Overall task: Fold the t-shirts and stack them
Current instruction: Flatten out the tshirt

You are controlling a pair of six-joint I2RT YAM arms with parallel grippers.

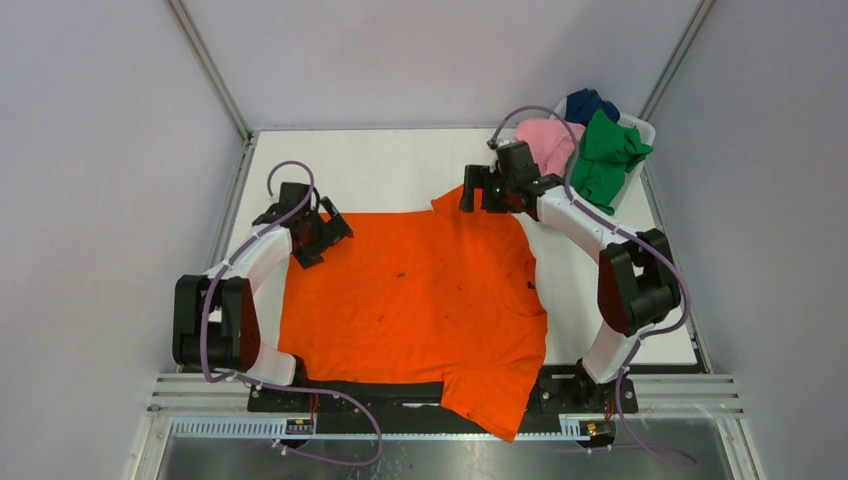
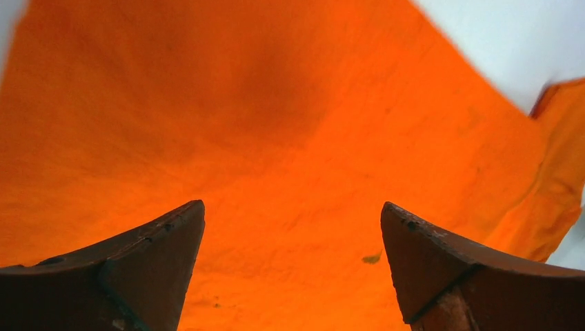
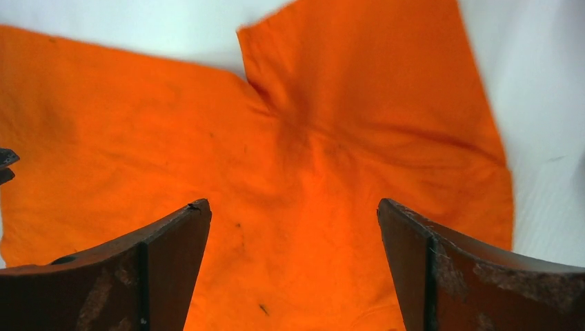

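10 o'clock corner of the orange t-shirt (image 1: 420, 300): left gripper (image 2: 292, 205) above the cloth, jaws wide apart, holding nothing. Shirt lies spread mid-table, one corner hanging past the 6 o'clock edge. 1 o'clock, over the sleeve: right gripper (image 3: 293, 203), jaws wide, empty. 2 o'clock: pink t-shirt (image 1: 545, 140), green t-shirt (image 1: 605, 155) and dark blue t-shirt (image 1: 588, 103) heaped in the white basket (image 1: 643, 127).

**Covered corners, a buried shirt**

Seen from above, the left gripper (image 1: 328, 235) hides the orange t-shirt's (image 1: 420, 300) far left corner, and the right gripper (image 1: 472, 195) hides part of its far right sleeve. Beyond that sleeve, the dark blue t-shirt (image 1: 588, 103) shows only a scrap behind the pink t-shirt (image 1: 545, 140) and green t-shirt (image 1: 608, 155), which cover most of the white basket (image 1: 645, 128). Both wrist views crop the orange cloth.
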